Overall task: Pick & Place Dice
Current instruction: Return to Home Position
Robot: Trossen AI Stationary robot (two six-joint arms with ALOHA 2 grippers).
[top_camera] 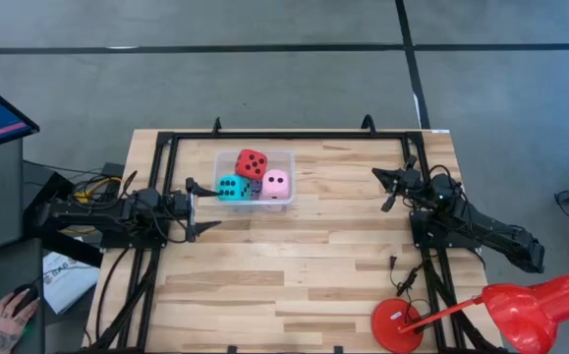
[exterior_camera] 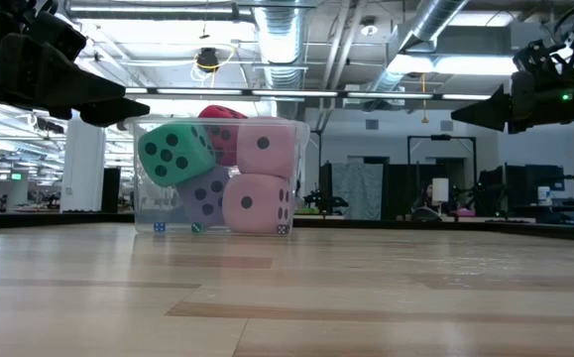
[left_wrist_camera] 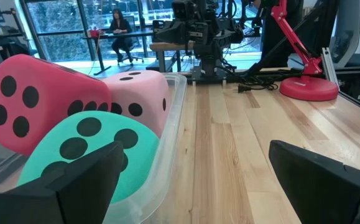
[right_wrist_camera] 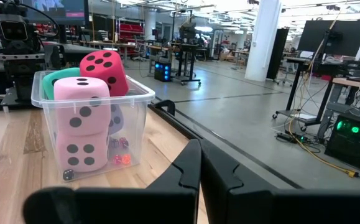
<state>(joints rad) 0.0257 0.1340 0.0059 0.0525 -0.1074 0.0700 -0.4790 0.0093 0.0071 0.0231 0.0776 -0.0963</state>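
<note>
Both hands are empty. The left hand [top_camera: 197, 206] has its fingers spread wide just left of the tub [top_camera: 289, 155], close to the cyan die [top_camera: 231, 187]. The right hand [top_camera: 383, 189], fingers pressed together, waits well off to the right. The dice all sit in that tub, on the far middle of the tabletop [top_camera: 313, 265], with the red die [top_camera: 252, 163] uppermost and a pink die [top_camera: 276, 183] beside it. They look like foam: light, squashy, not slippery. Pinch one gently across two opposite flat faces.
</note>
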